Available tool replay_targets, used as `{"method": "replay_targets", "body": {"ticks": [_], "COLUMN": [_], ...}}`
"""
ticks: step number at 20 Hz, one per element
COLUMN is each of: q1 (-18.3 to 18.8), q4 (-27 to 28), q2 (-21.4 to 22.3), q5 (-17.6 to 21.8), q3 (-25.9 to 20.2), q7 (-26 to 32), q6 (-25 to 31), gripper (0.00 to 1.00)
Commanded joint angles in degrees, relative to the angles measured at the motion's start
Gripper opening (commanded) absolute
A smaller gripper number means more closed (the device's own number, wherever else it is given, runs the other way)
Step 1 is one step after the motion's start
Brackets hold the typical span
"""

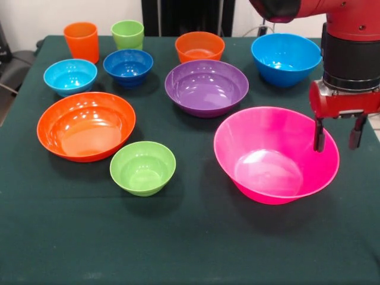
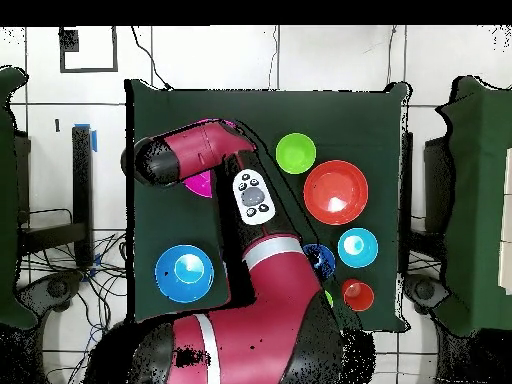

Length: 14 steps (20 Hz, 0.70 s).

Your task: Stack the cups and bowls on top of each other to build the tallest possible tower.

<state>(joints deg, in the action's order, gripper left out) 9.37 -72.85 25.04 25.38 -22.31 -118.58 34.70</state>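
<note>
No tower stands; every piece sits alone on the green cloth. My gripper [image 1: 338, 134] is open and empty, one finger over the right rim of the large pink bowl [image 1: 270, 157], the other outside it. Behind it are the purple bowl [image 1: 206, 86], big blue bowl [image 1: 285, 58] and small orange bowl [image 1: 199, 46]. To the left are the wide orange bowl [image 1: 86, 124], small lime-green bowl [image 1: 142, 167], light-blue bowl [image 1: 70, 76] and dark-blue bowl [image 1: 127, 65]. The orange cup [image 1: 82, 41] and lime-green cup [image 1: 127, 34] stand at the back left. In the overhead view my arm hides the gripper.
The table [image 1: 190, 243] has open cloth along its near edge in the front view. In the overhead view my arm [image 2: 250, 200] covers the purple bowl and most of the pink bowl [image 2: 200, 186]; the big blue bowl [image 2: 184, 272] shows beside it.
</note>
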Motion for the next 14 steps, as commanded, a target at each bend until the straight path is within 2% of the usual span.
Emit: {"method": "replay_targets", "body": {"ticks": [1, 4, 14], "q1": [1.1, 1.1, -1.2], "q4": [2.2, 1.9, 5.3], "q2": [-2.8, -3.9, -4.6], "q5": [2.5, 2.8, 5.1], "q3": [-1.9, -2.0, -0.3], "q7": [7.7, 6.8, 6.8], "q6": [2.2, -0.1, 1.1], "gripper": [1.0, 1.0, 1.0]}}
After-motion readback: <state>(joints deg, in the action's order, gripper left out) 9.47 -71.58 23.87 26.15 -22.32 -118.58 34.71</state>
